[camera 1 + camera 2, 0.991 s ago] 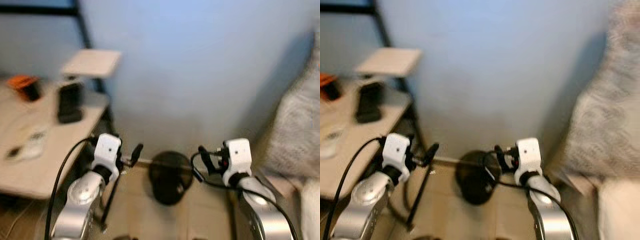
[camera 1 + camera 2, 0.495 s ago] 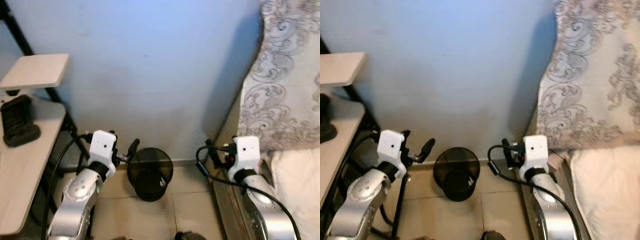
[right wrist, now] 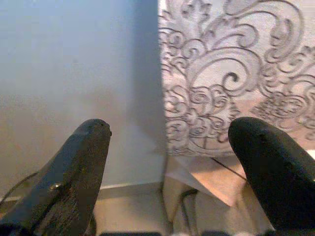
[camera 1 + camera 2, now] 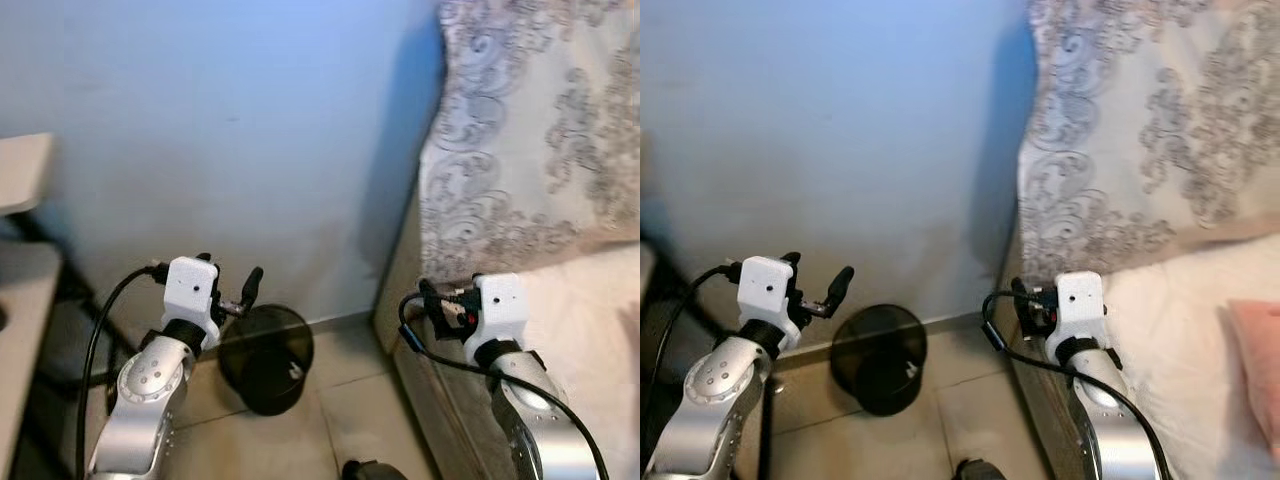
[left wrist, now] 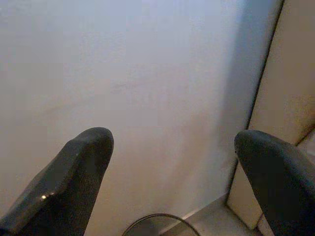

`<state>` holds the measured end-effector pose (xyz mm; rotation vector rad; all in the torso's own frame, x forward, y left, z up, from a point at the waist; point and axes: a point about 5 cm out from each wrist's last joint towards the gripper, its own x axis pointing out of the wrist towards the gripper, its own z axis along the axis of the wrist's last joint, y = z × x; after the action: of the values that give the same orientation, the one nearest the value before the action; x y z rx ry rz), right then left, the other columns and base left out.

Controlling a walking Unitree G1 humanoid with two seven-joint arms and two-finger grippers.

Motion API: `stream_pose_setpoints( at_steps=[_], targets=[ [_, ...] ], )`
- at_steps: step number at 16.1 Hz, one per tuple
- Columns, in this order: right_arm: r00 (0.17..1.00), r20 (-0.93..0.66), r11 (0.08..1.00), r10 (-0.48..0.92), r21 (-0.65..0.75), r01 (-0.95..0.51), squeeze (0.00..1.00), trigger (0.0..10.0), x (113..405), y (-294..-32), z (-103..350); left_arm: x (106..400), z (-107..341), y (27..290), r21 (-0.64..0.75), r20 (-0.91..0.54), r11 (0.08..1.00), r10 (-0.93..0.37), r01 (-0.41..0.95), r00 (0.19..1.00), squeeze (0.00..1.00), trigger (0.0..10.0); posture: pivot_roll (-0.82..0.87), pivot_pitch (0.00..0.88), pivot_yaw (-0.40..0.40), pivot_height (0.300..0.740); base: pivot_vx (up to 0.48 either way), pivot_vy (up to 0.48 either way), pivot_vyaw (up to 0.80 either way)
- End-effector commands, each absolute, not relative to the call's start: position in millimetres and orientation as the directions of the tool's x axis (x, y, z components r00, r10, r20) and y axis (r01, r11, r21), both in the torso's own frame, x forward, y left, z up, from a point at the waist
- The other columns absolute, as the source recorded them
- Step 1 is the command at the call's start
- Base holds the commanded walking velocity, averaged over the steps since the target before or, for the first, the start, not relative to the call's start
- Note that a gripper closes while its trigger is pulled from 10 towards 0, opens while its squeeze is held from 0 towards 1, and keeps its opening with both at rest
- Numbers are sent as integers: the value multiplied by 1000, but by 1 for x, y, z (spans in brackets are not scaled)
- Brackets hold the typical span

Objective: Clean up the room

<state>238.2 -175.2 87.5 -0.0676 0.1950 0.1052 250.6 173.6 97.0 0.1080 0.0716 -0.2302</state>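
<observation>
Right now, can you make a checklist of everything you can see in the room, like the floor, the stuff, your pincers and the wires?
Surface: tiled floor, beige.
Job's things: black waste bin on the floor against the wall.
Clutter: small white scrap inside the bin; dark object at the frame's bottom edge, cannot tell what.
Pincers: left pincer open, holding nothing; right pincer open, holding nothing.
Cables: black cable looped at the right wrist; another along the left arm.
Surroundings: blue wall, patterned bedding, desk edge.

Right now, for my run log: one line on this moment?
left gripper: open, empty | right gripper: open, empty | bin: floor, by wall
</observation>
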Motion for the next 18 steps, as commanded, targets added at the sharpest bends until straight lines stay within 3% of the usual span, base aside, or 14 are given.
stream_pose_setpoints(
  at_steps=[1, 6, 8, 9, 10, 12, 13, 14, 18],
  targets=[
    [984, -158, 994, 80, -55, -89, 0, 10000, 235, -177, 93, 250, 97, 175, 68, -92, 973, -214, 221, 972, 0, 10000, -62, 9, 13, 740, 0, 0, -800],
    [1000, -6, 999, 0, -41, 0, 0, 10000, 235, -184, 113, 242, 91, 170, 56, -132, 957, -276, 285, 952, 0, 10000, -60, 0, 5, 740, 0, 0, -800],
    [999, -35, 999, -2, -41, 0, 24, 10000, 233, -189, 107, 239, 90, 169, 44, -137, 957, -280, 288, 950, 0, 10000, -59, 0, 9, 740, 0, 0, -800],
    [999, -41, 999, -2, -47, 0, 569, 10000, 232, -191, 105, 238, 89, 173, 88, -126, 958, -259, 271, 957, 0, 10000, -57, 0, 13, 740, 0, 0, -800],
    [999, -46, 999, 4, -46, -7, 1000, 10000, 230, -193, 104, 238, 88, 177, 97, -132, 964, -234, 248, 963, 0, 10000, -60, 0, 17, 740, 0, 0, -800],
    [998, -63, 999, 24, -37, -26, 1000, 10000, 228, -195, 102, 238, 89, 179, 48, -134, 974, -211, 219, 968, 0, 10000, -54, 0, 11, 740, 0, 0, -800],
    [997, -68, 999, 29, -38, -32, 1000, 10000, 229, -195, 101, 238, 91, 179, 42, -125, 975, -211, 218, 969, 110, 10000, -54, 0, 10, 740, 0, 0, -800],
    [994, -95, 998, 48, -26, -50, 1000, 10000, 229, -194, 98, 240, 95, 180, 27, -93, 980, -195, 199, 976, 1000, 10000, -59, 0, 10, 740, 0, 0, -800],
    [988, -129, 996, 87, -2, -88, 1000, 10000, 229, -191, 94, 244, 101, 183, 46, -48, 990, -132, 135, 990, 1000, 10000, -54, 0, -4, 740, 0, 0, -800]
  ],
)
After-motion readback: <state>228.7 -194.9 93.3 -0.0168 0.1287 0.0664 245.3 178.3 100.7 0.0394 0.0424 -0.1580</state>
